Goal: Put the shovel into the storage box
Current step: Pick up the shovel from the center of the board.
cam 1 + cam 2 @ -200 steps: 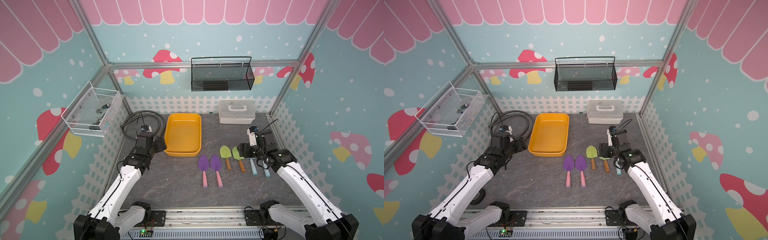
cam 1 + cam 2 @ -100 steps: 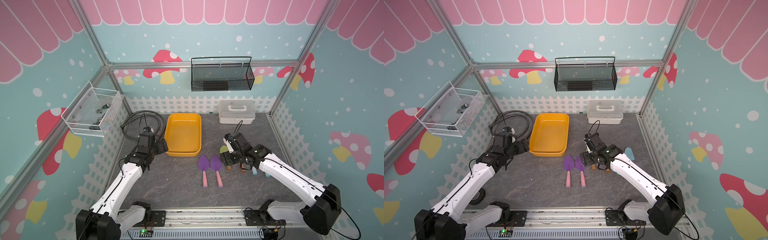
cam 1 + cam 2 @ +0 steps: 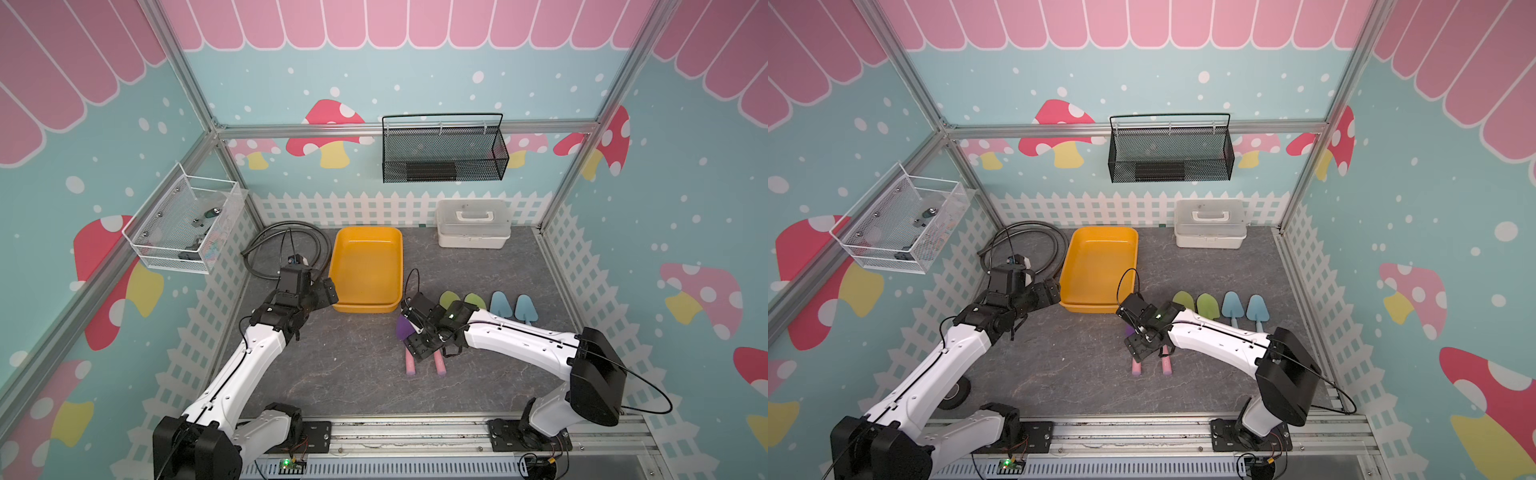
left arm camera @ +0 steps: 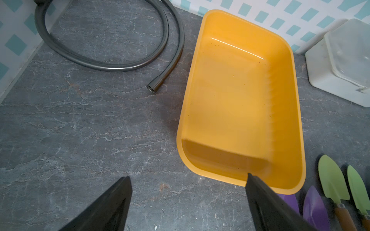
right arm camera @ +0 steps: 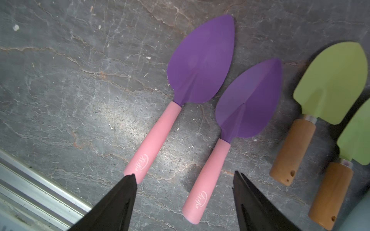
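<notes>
The table (image 3: 353, 386) has a grey top with a stone pattern. At the far side a yellow box (image 3: 365, 306) stands left of centre, and a white case (image 3: 473, 226) stands to its right. A grey hose (image 4: 118, 69) lies coiled far left, near the box. Nearer, three pairs lie flat with their blades pointing far: purple shovels (image 5: 200, 66) at the left, green shovels (image 3: 449, 299) in the middle, and blue shovels (image 3: 500, 303) at the right. The purple blades seem almost to touch.

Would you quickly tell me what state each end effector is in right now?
Left end effector: open, empty, by the shallow yellow-orange plastic tub.
Right end effector: open, empty, over a purple-bladed, pink-handled shovel.
</notes>
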You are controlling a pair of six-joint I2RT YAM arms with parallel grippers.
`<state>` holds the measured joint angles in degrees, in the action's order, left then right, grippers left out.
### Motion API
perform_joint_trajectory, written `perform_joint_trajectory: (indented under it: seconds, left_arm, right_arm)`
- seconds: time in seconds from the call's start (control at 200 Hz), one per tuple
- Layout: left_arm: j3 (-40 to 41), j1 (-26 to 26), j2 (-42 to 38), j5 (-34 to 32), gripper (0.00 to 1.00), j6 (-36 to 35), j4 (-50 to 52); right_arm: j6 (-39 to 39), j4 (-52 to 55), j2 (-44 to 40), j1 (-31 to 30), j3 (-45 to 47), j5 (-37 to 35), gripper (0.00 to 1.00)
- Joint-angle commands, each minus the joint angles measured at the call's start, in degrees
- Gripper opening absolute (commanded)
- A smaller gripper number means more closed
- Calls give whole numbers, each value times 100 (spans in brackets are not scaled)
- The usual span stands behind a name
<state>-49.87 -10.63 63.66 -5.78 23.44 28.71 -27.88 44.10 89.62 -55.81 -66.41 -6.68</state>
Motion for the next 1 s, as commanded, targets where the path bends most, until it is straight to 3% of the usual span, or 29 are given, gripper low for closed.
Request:
perform_joint_trajectory:
  seconds: [0.0,0.35,0.695,0.996]
  left_arm:
    - [-111,-29,-3,-61,93,12,91]
    - [-102,-26,-44,-53,94,31,89]
    - [-112,-27,-134,15,95,25,98]
    - [-98,-27,-300,42,95,25,90]
  right_arm:
    - [-173,29,108,-158,-166,-96,78]
    - [-424,-68,684,-414,-381,-37,77]
    - [-1481,-161,723,-431,-478,179,68]
    - [-2119,-261,766,-530,-326,169,67]
